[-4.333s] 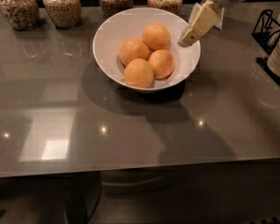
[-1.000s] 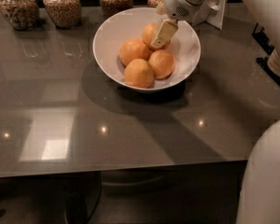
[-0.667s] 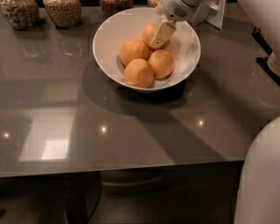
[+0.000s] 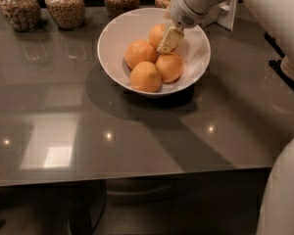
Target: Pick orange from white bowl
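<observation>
Nearest, glossy grey tabletop (image 4: 137, 146) with small glints of light, then the white bowl (image 4: 112, 38) standing on it with four fruits inside — front orange (image 4: 145, 76), right orange (image 4: 169, 67), left orange (image 4: 139, 53), and the orange (image 4: 156, 33) at the back. Cream hand (image 4: 169, 39) reaching down from the upper right into the bowl, tip against the right side of that back orange — open or closed, impossible to tell. Farthest, four glass jars (image 4: 64, 5) of grain along the back edge.
</observation>
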`<state>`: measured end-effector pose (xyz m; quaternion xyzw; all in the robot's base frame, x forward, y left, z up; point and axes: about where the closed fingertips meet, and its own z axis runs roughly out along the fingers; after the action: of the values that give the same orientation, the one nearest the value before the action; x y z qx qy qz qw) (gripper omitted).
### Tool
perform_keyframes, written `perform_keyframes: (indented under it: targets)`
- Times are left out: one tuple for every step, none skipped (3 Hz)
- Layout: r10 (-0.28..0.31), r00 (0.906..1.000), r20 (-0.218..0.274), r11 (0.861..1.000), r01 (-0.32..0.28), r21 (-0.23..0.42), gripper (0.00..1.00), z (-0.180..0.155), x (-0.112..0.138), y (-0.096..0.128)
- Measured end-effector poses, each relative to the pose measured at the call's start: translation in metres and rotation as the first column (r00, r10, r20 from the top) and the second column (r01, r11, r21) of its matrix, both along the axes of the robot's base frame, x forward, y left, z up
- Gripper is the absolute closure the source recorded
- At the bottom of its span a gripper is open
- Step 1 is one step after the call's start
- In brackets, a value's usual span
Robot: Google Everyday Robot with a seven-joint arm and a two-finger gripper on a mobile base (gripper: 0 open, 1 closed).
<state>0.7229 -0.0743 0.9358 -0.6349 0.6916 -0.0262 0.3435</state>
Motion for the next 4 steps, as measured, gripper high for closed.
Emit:
perform_keyframes:
  targets:
    - [-0.004, 0.9997, 0.026, 1.0, 0.005, -0.021, 0.31, -0.005, 0.0, -0.003]
    - [-0.005, 0.9996, 0.029, 1.0, 0.006, -0.025, 0.32, -0.002, 0.001, -0.004]
    - [-0.009, 0.9991, 0.042, 0.999, 0.011, -0.04, 0.33, -0.003, 0.005, -0.007]
    - [-0.013, 0.9985, 0.053, 0.998, 0.016, -0.056, 0.33, -0.003, 0.012, -0.009]
